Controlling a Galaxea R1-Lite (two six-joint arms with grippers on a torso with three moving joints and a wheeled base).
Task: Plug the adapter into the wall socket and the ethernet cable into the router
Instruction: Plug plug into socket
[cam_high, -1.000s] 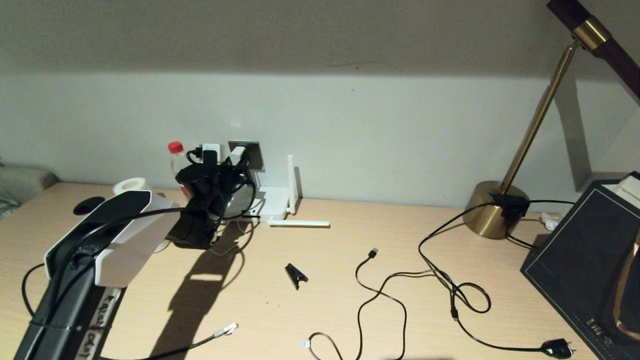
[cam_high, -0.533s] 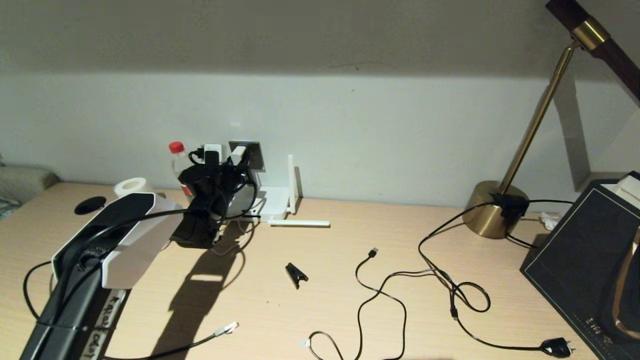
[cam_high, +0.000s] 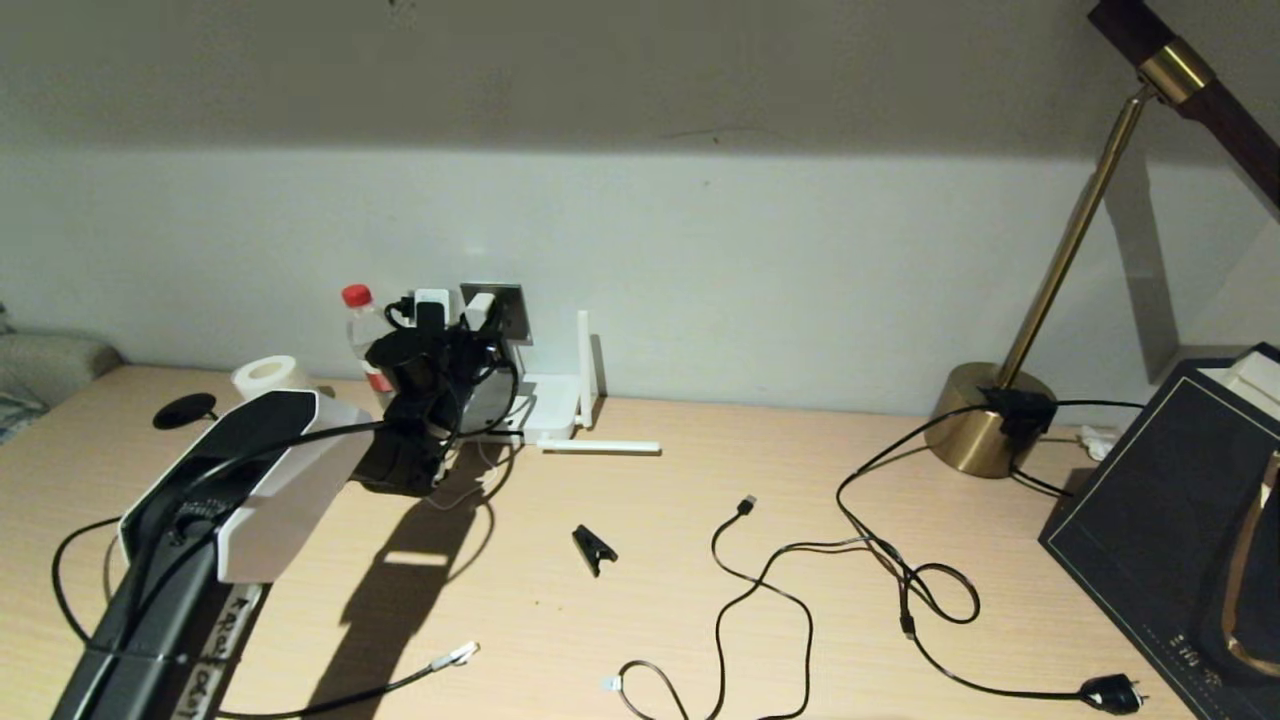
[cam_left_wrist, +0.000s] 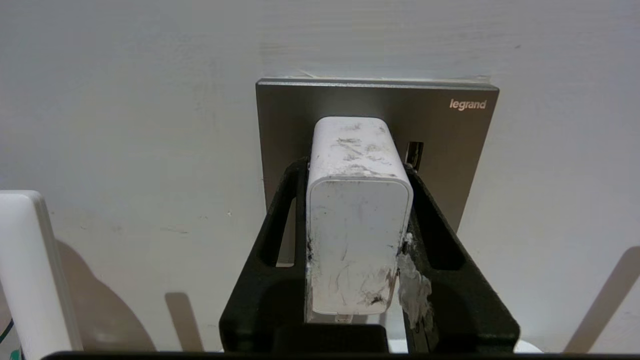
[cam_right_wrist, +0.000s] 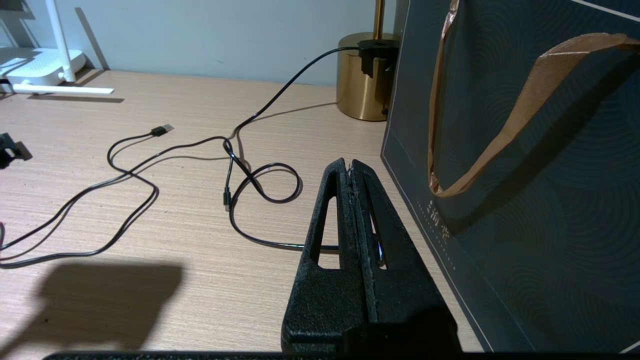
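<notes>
My left gripper (cam_left_wrist: 356, 167) is shut on the adapter (cam_left_wrist: 357, 215), a scuffed white block, and holds it against the wall. The adapter's far end meets the grey wall socket (cam_left_wrist: 450, 135); one dark slot shows beside it. In the head view the left gripper (cam_high: 470, 335) is at the wall socket (cam_high: 512, 305), above the white router (cam_high: 550, 405). The ethernet cable (cam_high: 380, 690) lies at the desk's near left, its clear connector (cam_high: 455, 657) free. My right gripper (cam_right_wrist: 348, 165) hangs shut and empty beside a dark bag (cam_right_wrist: 525, 200).
A red-capped bottle (cam_high: 360, 330) and a tissue roll (cam_high: 265, 375) stand left of the socket. A black clip (cam_high: 593, 548) and a thin USB cable (cam_high: 745, 505) lie mid-desk, a black plug (cam_high: 1115, 693) at the front right. A brass lamp base (cam_high: 985, 415) is at the back right.
My left arm has shifted a little forward and right toward the wall, carrying the adapter with it. The right gripper has stayed still.
</notes>
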